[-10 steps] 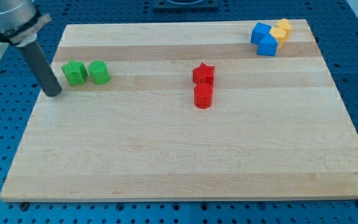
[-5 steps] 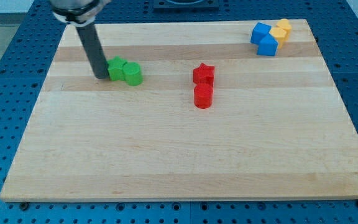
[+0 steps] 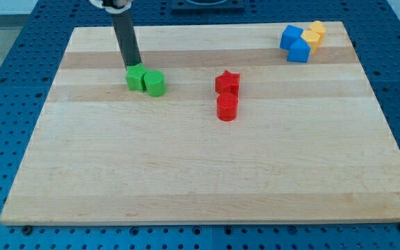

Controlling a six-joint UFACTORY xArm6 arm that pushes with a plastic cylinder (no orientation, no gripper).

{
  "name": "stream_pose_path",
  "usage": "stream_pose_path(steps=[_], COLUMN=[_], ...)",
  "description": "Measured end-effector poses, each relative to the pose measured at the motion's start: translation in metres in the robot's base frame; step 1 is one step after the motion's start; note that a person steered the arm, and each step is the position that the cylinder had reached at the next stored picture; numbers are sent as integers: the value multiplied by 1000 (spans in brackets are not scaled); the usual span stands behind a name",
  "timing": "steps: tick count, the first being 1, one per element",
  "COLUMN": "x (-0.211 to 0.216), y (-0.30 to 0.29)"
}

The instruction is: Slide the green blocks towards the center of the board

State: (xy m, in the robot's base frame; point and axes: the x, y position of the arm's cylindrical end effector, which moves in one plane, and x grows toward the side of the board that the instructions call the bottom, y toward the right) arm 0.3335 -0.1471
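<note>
Two green blocks sit side by side on the wooden board [image 3: 186, 173], left of its middle: a green star-like block [image 3: 136, 78] and, touching it on the right, a green cylinder [image 3: 154, 83]. My tip [image 3: 132, 66] is just above the green star-like block, at its upper edge, seemingly touching it. The dark rod rises from there to the view's top.
A red star [image 3: 227, 82] and a red cylinder [image 3: 227, 107] stand together right of the green blocks, near the board's middle. Two blue blocks [image 3: 295, 42] and two yellow blocks [image 3: 314, 32] cluster at the top right corner.
My tip pushed both green blocks to the right, from the board's left edge area toward the middle. It then moved from their left side to just above the green star-like block.
</note>
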Motion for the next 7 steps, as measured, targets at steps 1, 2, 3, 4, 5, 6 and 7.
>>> stream_pose_path(steps=[1, 2, 3, 4, 5, 6, 7], x=[22, 42, 35, 18, 18, 36, 62], y=[4, 13, 13, 30, 53, 61, 66])
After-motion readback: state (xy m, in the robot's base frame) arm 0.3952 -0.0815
